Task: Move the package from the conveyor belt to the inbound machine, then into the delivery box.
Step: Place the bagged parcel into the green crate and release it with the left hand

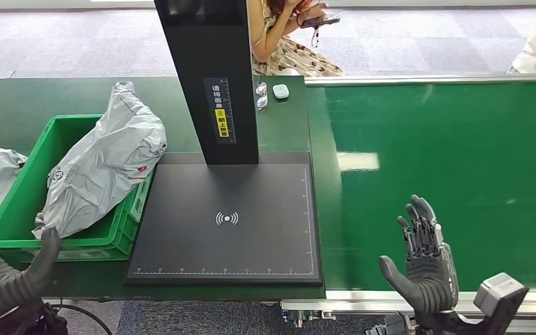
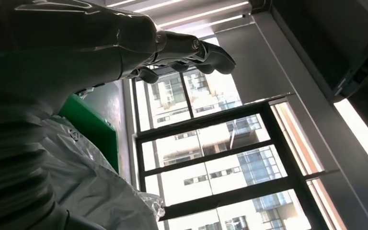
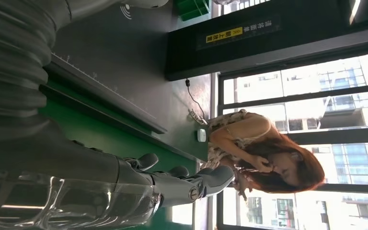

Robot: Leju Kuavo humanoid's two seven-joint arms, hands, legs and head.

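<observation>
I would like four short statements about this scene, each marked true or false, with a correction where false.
1. A grey package lies in the green box. True.
2. The right hand holds a package. False: it holds nothing, and its fingers are spread over the green belt.
3. The black scanning plate is bare. True.
4. A package lies on the belt near the right hand. False: that stretch of belt is bare.

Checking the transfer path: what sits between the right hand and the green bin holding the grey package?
In the head view, bare green belt, then the black scanner platform with its upright column, lies between the right hand and the green bin.
</observation>
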